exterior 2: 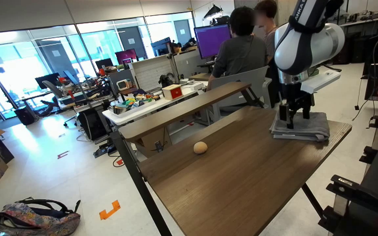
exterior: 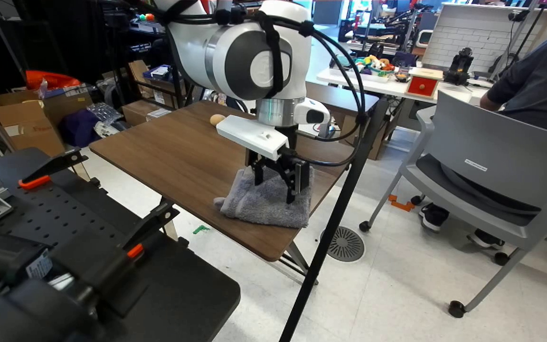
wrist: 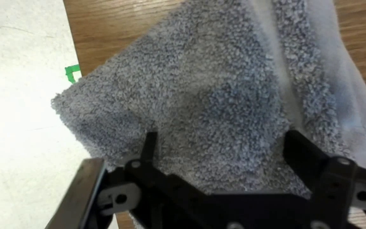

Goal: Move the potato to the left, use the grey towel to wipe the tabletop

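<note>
Two black fingers (wrist: 302,148) of my gripper (exterior: 274,191) stand wide apart, pointing down at the grey towel (wrist: 176,73), whose pile shows in the gap between them. From here I can't tell whether the tips press into it. The towel lies directly beneath the gripper and spreads out past it, resting on the brown tabletop (exterior 2: 228,190) close to one edge. It sits askew to that edge: in my wrist view one corner points away from the fingers, past the line of the wood, though I can't be sure it overhangs. Its outline is too near square for me to name a long axis. The cloth looks thick and fluffy, folded in layers that show along one side, with a smooth pale strip running out from beside one fingertip. Well out from the gripper, farther along the tabletop, I see the potato (exterior 2: 200,147), left of the gripper in both exterior views. It is a smooth tan lump, so close to round that I can't say which way its long axis runs. Beyond the tabletop, well apart from the gripper, are a narrower wooden board (exterior 2: 189,108) and a grey chair (exterior: 506,142).
</note>
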Robot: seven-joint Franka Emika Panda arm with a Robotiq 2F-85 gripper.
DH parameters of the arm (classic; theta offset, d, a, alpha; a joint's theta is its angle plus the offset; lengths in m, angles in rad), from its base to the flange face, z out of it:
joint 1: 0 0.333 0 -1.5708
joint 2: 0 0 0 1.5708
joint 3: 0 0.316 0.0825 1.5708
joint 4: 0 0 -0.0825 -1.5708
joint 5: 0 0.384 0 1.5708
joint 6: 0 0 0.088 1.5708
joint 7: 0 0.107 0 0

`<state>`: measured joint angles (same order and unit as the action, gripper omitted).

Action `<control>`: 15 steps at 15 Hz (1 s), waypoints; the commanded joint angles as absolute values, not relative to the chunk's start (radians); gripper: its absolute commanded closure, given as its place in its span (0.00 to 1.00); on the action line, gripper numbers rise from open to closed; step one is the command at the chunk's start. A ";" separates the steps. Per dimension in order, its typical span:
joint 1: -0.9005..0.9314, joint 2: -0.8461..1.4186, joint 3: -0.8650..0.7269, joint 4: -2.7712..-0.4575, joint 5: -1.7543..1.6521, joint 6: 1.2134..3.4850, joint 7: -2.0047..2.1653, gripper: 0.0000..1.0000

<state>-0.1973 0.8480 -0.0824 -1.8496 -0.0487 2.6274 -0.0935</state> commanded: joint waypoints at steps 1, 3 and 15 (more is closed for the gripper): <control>-0.194 0.853 -0.085 -1.845 -0.044 2.625 -0.097 0.00; -0.203 0.873 -0.073 -1.836 -0.027 2.637 -0.092 0.00; -0.252 1.204 0.124 -1.382 0.269 2.914 0.068 0.00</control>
